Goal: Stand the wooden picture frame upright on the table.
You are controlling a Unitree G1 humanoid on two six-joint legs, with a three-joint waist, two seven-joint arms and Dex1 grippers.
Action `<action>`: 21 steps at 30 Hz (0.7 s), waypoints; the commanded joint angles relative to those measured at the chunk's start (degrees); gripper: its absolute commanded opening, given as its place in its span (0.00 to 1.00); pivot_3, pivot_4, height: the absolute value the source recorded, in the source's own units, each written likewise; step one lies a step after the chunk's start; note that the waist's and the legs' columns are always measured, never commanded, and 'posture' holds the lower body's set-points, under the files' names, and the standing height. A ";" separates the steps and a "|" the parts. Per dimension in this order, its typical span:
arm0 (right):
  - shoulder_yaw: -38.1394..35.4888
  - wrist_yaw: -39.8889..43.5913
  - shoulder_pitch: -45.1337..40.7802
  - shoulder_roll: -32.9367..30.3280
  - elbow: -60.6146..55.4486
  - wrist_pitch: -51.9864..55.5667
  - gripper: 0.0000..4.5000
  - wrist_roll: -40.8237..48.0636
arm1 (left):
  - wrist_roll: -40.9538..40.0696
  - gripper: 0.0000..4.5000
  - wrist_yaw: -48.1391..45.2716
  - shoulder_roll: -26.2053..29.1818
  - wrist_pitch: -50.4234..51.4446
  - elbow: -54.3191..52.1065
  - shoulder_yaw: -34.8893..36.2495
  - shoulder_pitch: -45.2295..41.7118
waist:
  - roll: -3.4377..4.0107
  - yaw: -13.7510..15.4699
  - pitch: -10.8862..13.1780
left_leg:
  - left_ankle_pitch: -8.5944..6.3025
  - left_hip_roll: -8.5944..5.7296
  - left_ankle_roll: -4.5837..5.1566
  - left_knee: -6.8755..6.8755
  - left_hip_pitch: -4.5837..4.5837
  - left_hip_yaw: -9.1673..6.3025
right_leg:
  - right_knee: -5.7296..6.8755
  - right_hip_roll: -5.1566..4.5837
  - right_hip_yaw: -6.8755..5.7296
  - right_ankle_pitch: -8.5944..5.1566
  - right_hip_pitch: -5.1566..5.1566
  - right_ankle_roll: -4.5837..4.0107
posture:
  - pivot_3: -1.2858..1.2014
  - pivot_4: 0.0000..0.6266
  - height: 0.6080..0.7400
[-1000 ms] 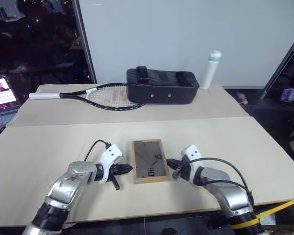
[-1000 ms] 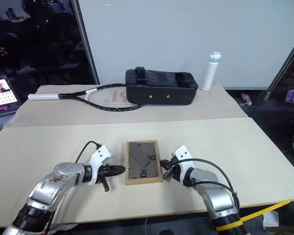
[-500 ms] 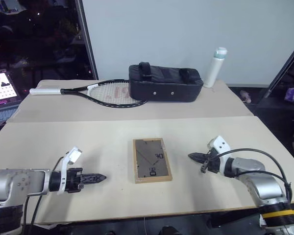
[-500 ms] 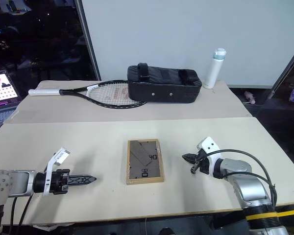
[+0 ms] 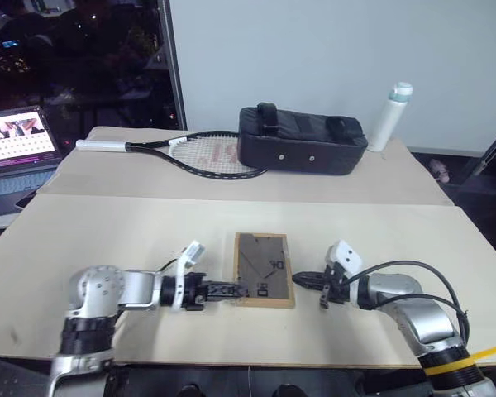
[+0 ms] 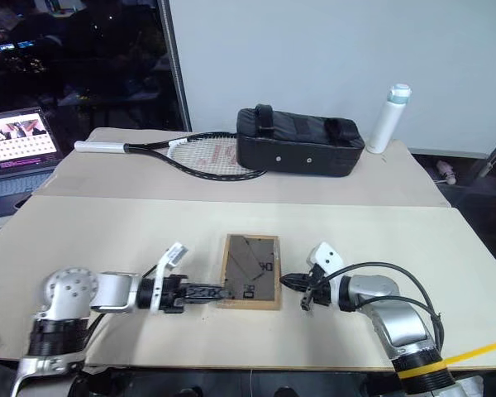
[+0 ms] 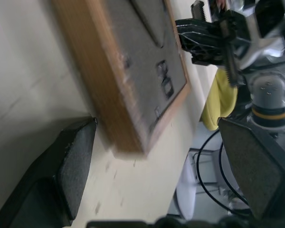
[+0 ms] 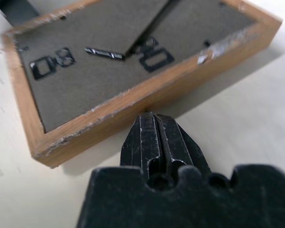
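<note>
Count: 1 wooden picture frame (image 5: pixel 262 268), 1 tennis racket (image 5: pixel 186 151), 1 black case (image 5: pixel 302 150), 1 bottle (image 5: pixel 392 115), 1 laptop (image 5: pixel 21 147), 2 tables (image 5: pixel 107 240).

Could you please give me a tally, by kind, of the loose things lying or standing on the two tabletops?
Wooden picture frame: 1, lying back side up
Tennis racket: 1
Black zippered case: 1
White bottle: 1
Total: 4

The wooden picture frame (image 5: pixel 263 268) lies flat, dark back up, on the table (image 5: pixel 107 240).
</note>
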 commanded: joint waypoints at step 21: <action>-16.73 4.29 0.28 -5.89 -5.64 14.80 0.00 18.46 | -1.49 0.26 -0.73 -1.11 -1.91 4.92 11.88 -7.18 | 0.20 1.07 0.05 | 0.01 -0.33 0.01 0.31 -0.26 -0.26 | -0.02 -0.20 -0.06 0.08 0.00 0.19 | 0.52 0.24 0.67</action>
